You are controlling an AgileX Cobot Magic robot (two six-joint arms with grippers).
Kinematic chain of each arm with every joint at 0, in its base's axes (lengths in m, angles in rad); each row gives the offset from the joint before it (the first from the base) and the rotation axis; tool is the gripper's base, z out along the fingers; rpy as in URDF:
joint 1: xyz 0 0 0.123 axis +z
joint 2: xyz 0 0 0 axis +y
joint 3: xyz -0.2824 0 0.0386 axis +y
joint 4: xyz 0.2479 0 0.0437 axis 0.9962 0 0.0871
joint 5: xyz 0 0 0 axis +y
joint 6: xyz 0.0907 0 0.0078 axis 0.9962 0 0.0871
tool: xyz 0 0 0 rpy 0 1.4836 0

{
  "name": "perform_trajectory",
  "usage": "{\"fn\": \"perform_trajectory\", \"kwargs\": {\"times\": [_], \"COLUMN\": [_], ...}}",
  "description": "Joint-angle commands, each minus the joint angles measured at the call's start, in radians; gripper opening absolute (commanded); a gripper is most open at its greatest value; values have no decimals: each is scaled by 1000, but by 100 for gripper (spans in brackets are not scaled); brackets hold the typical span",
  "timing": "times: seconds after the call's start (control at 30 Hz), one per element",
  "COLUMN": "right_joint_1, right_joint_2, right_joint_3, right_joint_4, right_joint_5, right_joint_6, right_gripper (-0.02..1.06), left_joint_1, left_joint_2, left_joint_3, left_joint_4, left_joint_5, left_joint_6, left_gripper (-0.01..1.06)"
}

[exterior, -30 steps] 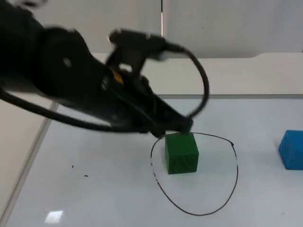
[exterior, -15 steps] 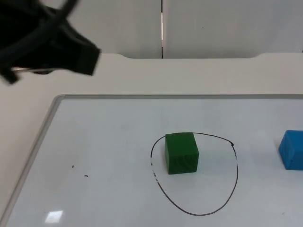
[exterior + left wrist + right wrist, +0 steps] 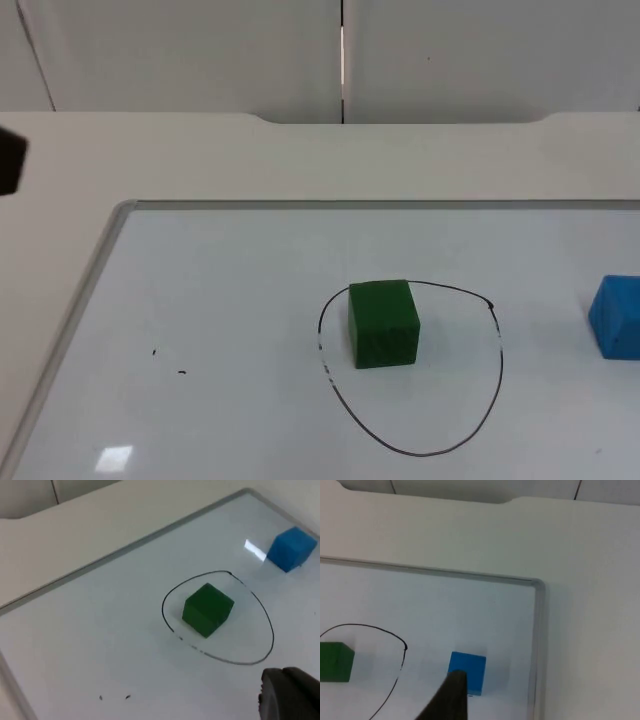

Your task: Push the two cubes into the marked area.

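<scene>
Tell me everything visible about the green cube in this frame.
The green cube is a solid, matte block with sharp edges and flat, unmarked faces, sitting flat and upright on the whiteboard. It lies inside the hand-drawn black outline, in its upper left part, close to the line in the top view. Nothing touches it; the blue cube sits apart, outside the outline.

No text, label or number can be read; the small dark specks on the whiteboard seem mere marks.
</scene>
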Motion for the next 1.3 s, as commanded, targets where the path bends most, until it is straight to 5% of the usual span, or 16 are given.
{"fn": "perform_trajectory", "kwargs": {"times": [0.0,0.1,0.23,0.27,0.33,0.4,0.83,1.03,1.27], "right_joint_1": [-4,-4,-4,-4,-4,-4,-4,-2,-2], "right_joint_2": [22,51,130,130,172,219,494,619,650], "right_joint_3": [2,2,2,2,2,2,2,11,190], "right_joint_4": [2,2,-7,-7,-14,-25,-42,-40,-53], "right_joint_5": [13,13,28,28,15,-7,-153,-132,-393], "right_joint_6": [8,21,26,26,26,26,48,48,118], "right_gripper": [93,80,38,38,13,0,0,0,0], "left_joint_1": [3,5,5,5,5,5,5,5,5], "left_joint_2": [-57,-97,-154,-154,-173,-187,-191,-191,-191], "left_joint_3": [4,4,4,4,4,4,6,6,6], "left_joint_4": [49,141,260,260,254,255,268,271,271], "left_joint_5": [77,131,197,197,195,193,191,182,182], "left_joint_6": [-18,-74,-125,-125,-125,-125,-125,-125,-125], "left_gripper": [0,0,0,0,0,0,0,0,0]}}
